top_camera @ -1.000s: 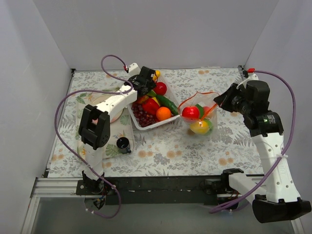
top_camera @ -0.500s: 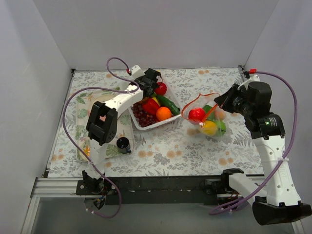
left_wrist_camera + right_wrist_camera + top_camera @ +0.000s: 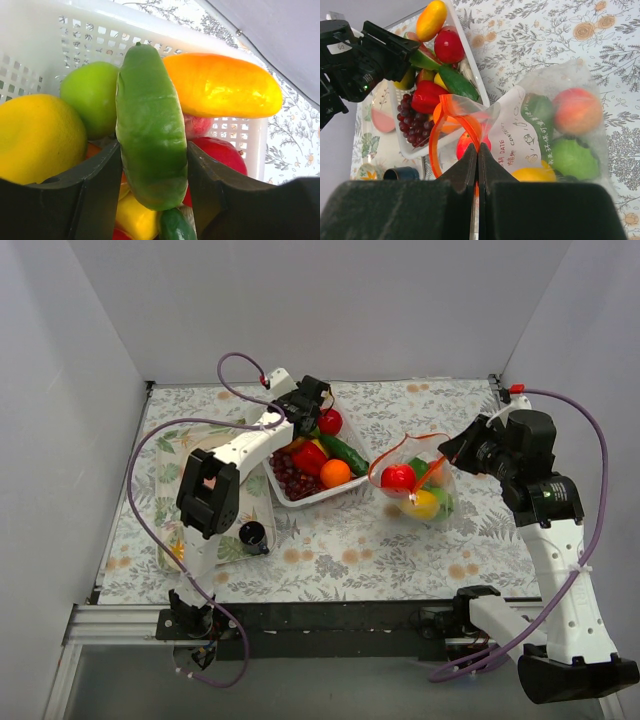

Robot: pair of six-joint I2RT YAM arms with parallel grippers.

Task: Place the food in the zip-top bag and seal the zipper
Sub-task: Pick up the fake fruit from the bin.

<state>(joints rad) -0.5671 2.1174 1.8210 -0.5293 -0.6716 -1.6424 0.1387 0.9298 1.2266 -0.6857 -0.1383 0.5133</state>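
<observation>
My left gripper [image 3: 312, 405] is over the far end of the white tray [image 3: 300, 497] and is shut on a green-rinded watermelon slice [image 3: 150, 125]; the slice fills the gap between the fingers [image 3: 100, 195]. The slice also shows in the right wrist view [image 3: 422, 59]. Under it lie a lime [image 3: 92, 95], a lemon [image 3: 35, 140] and an orange-yellow mango [image 3: 225, 87]. My right gripper [image 3: 452, 448] is shut on the orange-red zipper [image 3: 452, 117] and holds the zip-top bag [image 3: 425, 470] open and hanging. The bag holds a red apple [image 3: 398, 478], a peach [image 3: 577, 111], a green fruit [image 3: 575, 157] and a yellow fruit [image 3: 422, 504].
The tray also holds an orange [image 3: 335, 472], a red pepper [image 3: 308, 456], a cucumber [image 3: 346, 449], grapes [image 3: 288, 476] and a red fruit [image 3: 329, 421]. A flat cream tray [image 3: 175, 455] and a small black cup [image 3: 252, 533] lie at the left. White walls enclose the table.
My left gripper has shifted a little to the right over the tray's far end. The bag has swung slightly and its fruits have shifted. The right gripper keeps its hold.
</observation>
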